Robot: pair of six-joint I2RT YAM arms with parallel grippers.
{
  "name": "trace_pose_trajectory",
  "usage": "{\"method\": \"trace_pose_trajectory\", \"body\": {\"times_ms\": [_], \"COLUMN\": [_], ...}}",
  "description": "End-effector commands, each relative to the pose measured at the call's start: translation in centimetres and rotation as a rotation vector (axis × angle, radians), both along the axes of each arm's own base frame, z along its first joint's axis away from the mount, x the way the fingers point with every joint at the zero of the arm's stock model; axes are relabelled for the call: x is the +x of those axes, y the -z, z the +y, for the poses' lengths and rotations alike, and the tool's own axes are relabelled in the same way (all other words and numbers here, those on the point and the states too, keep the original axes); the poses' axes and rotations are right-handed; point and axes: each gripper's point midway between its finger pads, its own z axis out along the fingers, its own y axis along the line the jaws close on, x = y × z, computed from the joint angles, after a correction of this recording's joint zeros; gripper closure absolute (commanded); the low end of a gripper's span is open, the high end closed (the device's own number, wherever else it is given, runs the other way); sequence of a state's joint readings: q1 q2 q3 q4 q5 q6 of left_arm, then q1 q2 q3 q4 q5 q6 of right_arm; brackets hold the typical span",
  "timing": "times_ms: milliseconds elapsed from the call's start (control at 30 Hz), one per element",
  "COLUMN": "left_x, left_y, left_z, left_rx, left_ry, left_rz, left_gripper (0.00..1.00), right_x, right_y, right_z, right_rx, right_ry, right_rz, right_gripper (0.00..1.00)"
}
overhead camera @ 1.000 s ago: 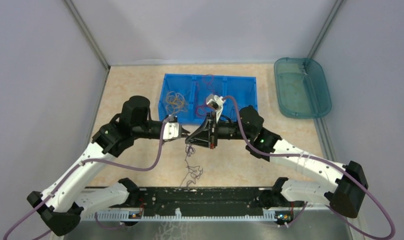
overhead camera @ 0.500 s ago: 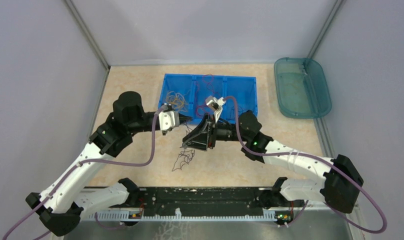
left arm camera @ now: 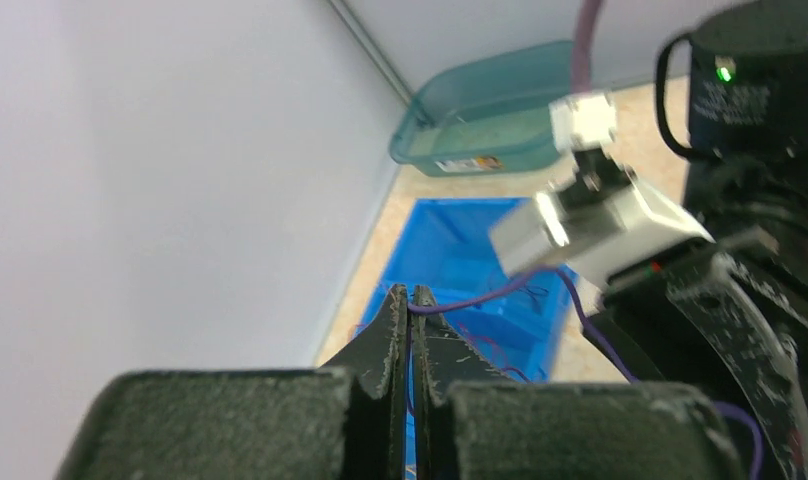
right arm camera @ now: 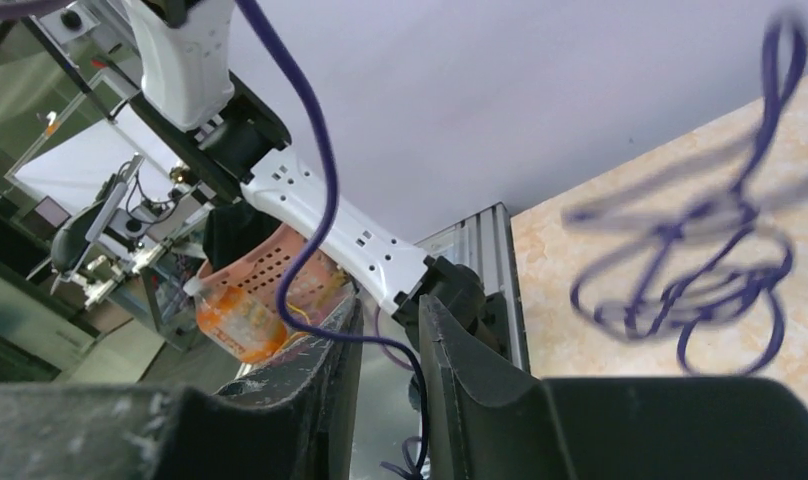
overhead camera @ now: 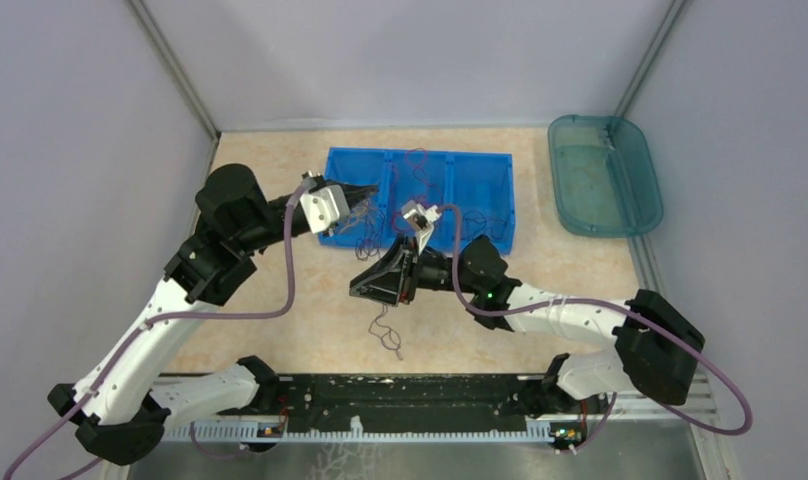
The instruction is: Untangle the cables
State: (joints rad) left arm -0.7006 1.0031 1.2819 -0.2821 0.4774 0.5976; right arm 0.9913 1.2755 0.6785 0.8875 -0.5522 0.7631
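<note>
Pale lilac-grey walls (overhead camera: 430, 60) enclose a beige marbled tabletop (overhead camera: 270, 170) under even light.

Place: robotics lab, enclosed test cell
Walls: plain lilac panels (overhead camera: 70, 130) on three sides
Base: slotted aluminium rail (overhead camera: 420, 432)

The worktop (overhead camera: 270, 170) is a beige surface with a marble-like pattern, closed by pale walls on the left, the right and the far side. On its far part lies a blue tray (overhead camera: 500, 157) with three compartments side by side, and well apart from it, in the far right corner, stands a teal translucent tub (overhead camera: 557, 150). Nearer to the front edge a thin dark purple cable (overhead camera: 385, 328) shows over the bare surface, but I cannot tell if it rests there or hangs.
</note>
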Motion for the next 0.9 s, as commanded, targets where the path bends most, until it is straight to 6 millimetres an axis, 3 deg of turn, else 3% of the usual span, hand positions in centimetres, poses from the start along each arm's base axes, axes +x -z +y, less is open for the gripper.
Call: {"method": "trace_pose_trajectory", "body": {"times_ms": [0,367,500,667,733,867], "left_x": [0.9,1.5,1.4,1.4,1.3,-0.2], "left_y": [-4.6,-12.3,-13.3,-12.6,-12.2,-10.6], "left_z": [0.8,1.8,1.7,1.3,1.2,0.3], "left_rx": [-0.072,-0.155,-0.162,-0.152,-0.151,-0.115], "left_ry": [-0.070,-0.134,-0.129,-0.112,-0.101,-0.007], "left_rz": [-0.107,-0.295,-0.309,-0.283,-0.261,-0.186], "left_gripper": [0.99,0.99,0.99,1.00,0.99,0.99], "right_x": [-0.5,-0.4,-0.2,2.2,4.0,6.6], "right_y": [-0.3,5.4,7.3,5.8,4.2,-1.3], "right_z": [0.2,0.2,-0.7,-1.9,-2.8,-5.1], "right_rx": [0.071,-0.008,-0.037,-0.066,-0.080,-0.033], "right_ry": [0.002,0.015,0.058,0.225,0.345,0.546], "right_rz": [-0.026,0.053,0.059,-0.018,-0.082,-0.250], "right_gripper": [0.72,0.75,0.75,0.64,0.55,0.36]}}
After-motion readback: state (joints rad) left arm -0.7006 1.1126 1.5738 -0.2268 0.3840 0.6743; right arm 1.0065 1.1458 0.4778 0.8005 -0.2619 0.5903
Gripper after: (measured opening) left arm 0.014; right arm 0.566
